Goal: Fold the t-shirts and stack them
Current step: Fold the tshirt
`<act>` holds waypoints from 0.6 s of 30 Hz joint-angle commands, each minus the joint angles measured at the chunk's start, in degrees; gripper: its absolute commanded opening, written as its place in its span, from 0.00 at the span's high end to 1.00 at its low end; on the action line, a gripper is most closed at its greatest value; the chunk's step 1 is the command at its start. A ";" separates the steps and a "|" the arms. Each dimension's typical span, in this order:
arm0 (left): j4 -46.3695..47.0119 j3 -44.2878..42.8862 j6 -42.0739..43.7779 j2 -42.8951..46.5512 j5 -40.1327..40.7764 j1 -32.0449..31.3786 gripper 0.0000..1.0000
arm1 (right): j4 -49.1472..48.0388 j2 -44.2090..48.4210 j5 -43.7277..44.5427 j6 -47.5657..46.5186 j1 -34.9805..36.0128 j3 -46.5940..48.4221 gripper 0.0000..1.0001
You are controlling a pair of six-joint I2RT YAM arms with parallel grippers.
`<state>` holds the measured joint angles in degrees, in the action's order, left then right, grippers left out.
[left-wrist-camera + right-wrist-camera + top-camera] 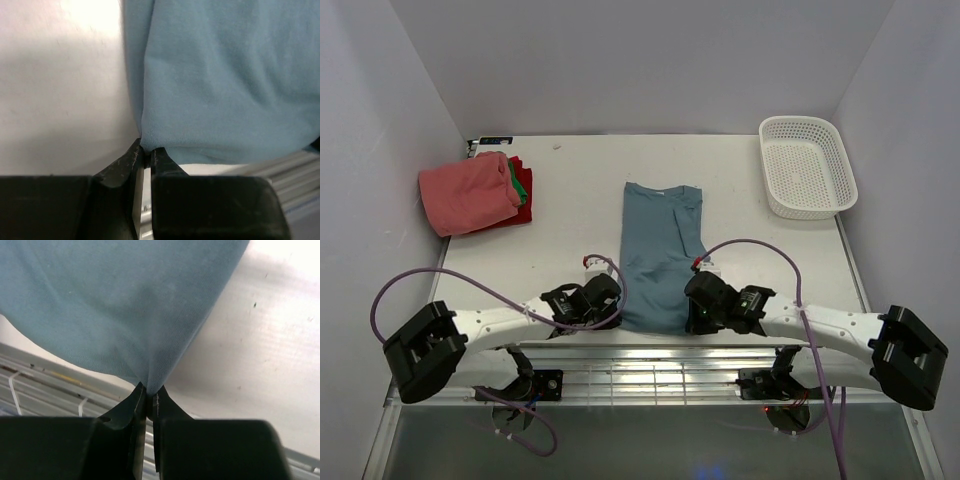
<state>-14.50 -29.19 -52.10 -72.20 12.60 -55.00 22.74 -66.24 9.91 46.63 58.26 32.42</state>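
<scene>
Teal-blue t-shirt [661, 250] lay at the centre of the bench [570, 190], folded into a narrow strip, hem nearest the arms. Left hand [145, 152] and right hand [148, 390] were each pinched shut on a hem corner, evidently to lift the hem evenly toward the collar.

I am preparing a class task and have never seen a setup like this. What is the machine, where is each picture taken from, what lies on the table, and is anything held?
Two robot arms stand at the near edge of a table. One picture looks down from above; the other two come from a camera on each wrist. On the table lie a teal-blue t-shirt, a folded pile topped by a pink t-shirt, and a white mesh basket. The left gripper and the right gripper each pinch a near corner of the teal-blue t-shirt.
</scene>
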 commanded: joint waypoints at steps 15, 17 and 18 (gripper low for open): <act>-22.13 -14.81 -4.51 16.48 3.21 -10.12 1.00 | 25.58 4.10 14.95 9.89 13.37 23.17 0.92; -23.28 -17.64 -3.20 16.22 7.06 -10.12 1.00 | 26.82 2.44 19.08 8.57 13.37 26.71 0.92; -23.81 -19.74 -3.01 15.78 8.13 -10.12 1.00 | 27.87 1.91 20.31 8.04 13.28 29.51 0.92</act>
<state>-34.85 -43.29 -56.51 -57.41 13.91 -64.90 45.80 -63.05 21.76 54.92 71.33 55.83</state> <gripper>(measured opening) 0.176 0.089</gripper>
